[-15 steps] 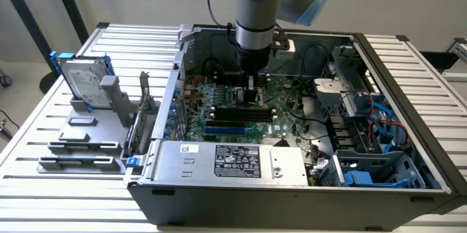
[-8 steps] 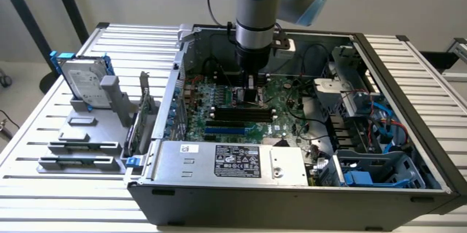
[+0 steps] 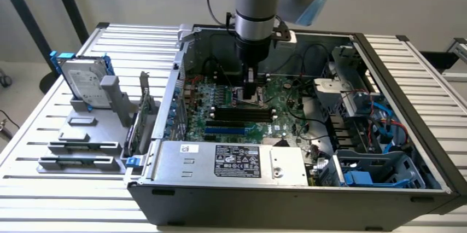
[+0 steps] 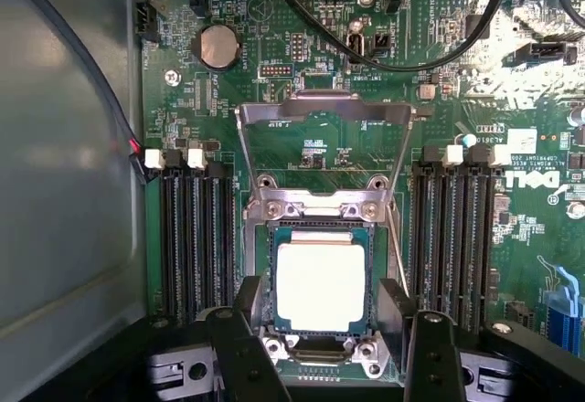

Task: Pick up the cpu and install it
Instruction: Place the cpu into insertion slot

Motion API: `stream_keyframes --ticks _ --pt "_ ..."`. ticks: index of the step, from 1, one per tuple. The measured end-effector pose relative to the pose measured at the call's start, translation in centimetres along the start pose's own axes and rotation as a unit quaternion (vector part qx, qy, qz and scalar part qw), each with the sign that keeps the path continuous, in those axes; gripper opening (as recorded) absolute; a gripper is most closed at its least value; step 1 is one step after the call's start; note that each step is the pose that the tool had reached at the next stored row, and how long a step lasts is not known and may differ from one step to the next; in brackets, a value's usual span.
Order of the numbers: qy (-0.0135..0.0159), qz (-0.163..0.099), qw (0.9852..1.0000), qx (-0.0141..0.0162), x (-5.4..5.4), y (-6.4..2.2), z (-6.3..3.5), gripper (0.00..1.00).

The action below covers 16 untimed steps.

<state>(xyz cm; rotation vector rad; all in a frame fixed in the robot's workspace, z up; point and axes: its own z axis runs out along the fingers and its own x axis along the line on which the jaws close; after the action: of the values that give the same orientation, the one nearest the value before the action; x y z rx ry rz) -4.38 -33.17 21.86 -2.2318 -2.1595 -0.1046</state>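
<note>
The small flat square cpu with a silvery metal top (image 4: 322,285) lies inside the grey metal-framed socket (image 4: 318,354) on the green motherboard (image 4: 457,82). It appears level in its green border. The socket's bare-steel retaining frame (image 4: 322,110) stands hinged open above it, so nothing clamps the chip down.

In the exterior view the gripper (image 3: 252,93) reaches straight down into the open dark grey computer case (image 3: 292,200) that sits on the slatted metal desk (image 3: 44,189). Its jaws are spread wide and hold nothing. One black finger (image 4: 239,347) stands on each side of the cpu, close to its edges. Whether either finger touches the chip I cannot quite tell.

The risks look like these:
- **Snagged edge:** the fingers sit so near that one could catch an edge and tip or drag the unclamped cpu.
- **Bent pins:** that would likely bend the socket pins under a corner.
- **Neighbouring parts:** a sideways drift could knock the black memory slots (image 4: 196,238) or the open frame.
</note>
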Motion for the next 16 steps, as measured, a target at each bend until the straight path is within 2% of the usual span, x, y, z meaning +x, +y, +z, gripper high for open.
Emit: stream_keyframes --ticks 1,2,3,4,5,6,8,9,10,11,12,14,16 --pt "0.0018 0.000 1.0000 0.0001 0.0 -0.19 -0.14 0.60" --pt "0.0036 0.000 1.0000 0.0002 0.0 -0.43 -0.27 0.54" --pt "0.0056 0.000 1.0000 0.0004 0.0 -0.70 -0.40 0.54" --pt "0.0077 0.000 1.0000 0.0007 0.0 -1.01 -0.49 0.47" --pt "0.0096 0.001 1.0000 0.0009 0.0 -1.36 -0.57 0.41" --pt "0.0114 0.001 0.9999 0.0012 0.0 -1.76 -0.65 0.41" --pt "0.0146 0.001 0.9999 0.0018 -0.1 -2.61 -0.77 0.29" --pt "0.0163 0.001 0.9999 0.0021 -0.1 -3.01 -0.83 0.29" --pt "0.0179 0.001 0.9998 0.0027 -0.1 -3.42 -0.89 0.18" --pt "0.0193 0.001 0.9998 0.0033 -0.1 -3.80 -0.94 0.18" --pt "0.0204 0.001 0.9998 0.0039 -0.1 -4.18 -0.99 0.12" --pt "0.0216 0.001 0.9998 0.0047 -0.2 -4.75 -1.07 0.11" --pt "0.0219 0.001 0.9997 0.0046 -0.2 -4.81 -1.07 0.11"
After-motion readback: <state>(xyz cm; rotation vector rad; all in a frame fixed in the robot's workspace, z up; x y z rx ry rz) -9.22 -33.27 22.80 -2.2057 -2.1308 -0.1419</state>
